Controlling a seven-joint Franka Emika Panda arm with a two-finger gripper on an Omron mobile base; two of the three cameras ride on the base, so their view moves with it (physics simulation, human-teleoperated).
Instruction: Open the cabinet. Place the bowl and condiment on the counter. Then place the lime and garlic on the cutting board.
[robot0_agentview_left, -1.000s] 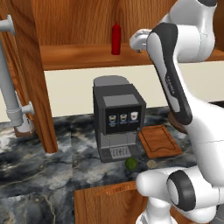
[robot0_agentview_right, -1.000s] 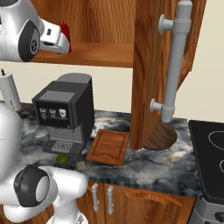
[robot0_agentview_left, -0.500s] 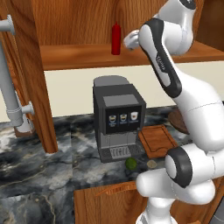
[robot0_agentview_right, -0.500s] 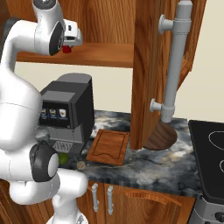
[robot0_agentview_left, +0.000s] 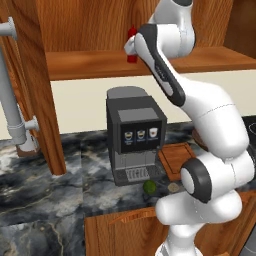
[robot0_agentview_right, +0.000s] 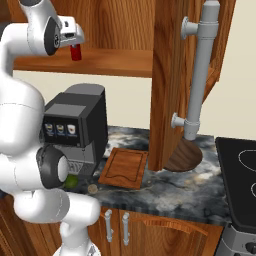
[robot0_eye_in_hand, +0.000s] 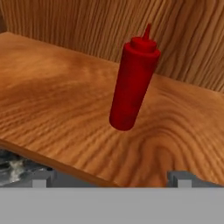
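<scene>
I am swinging my pincer (robot0_eye_in_hand: 111, 177) up to the cabinet shelf (robot0_eye_in_hand: 52, 109), tips spread wide and empty; the red condiment bottle (robot0_eye_in_hand: 131, 78) is now standing straight ahead, centred, untouched, ready for grasping.

Cream wall (robot0_agentview_left: 80, 105); grey coffee machine (robot0_agentview_left: 135, 135); black stove (robot0_agentview_right: 240, 180).

The cabinet (robot0_eye_in_hand: 52, 109) shelf bears the condiment (robot0_eye_in_hand: 131, 83); the counter (robot0_agentview_right: 180, 187) carries the cutting board (robot0_agentview_right: 124, 167), bowl (robot0_agentview_right: 184, 157)
</scene>
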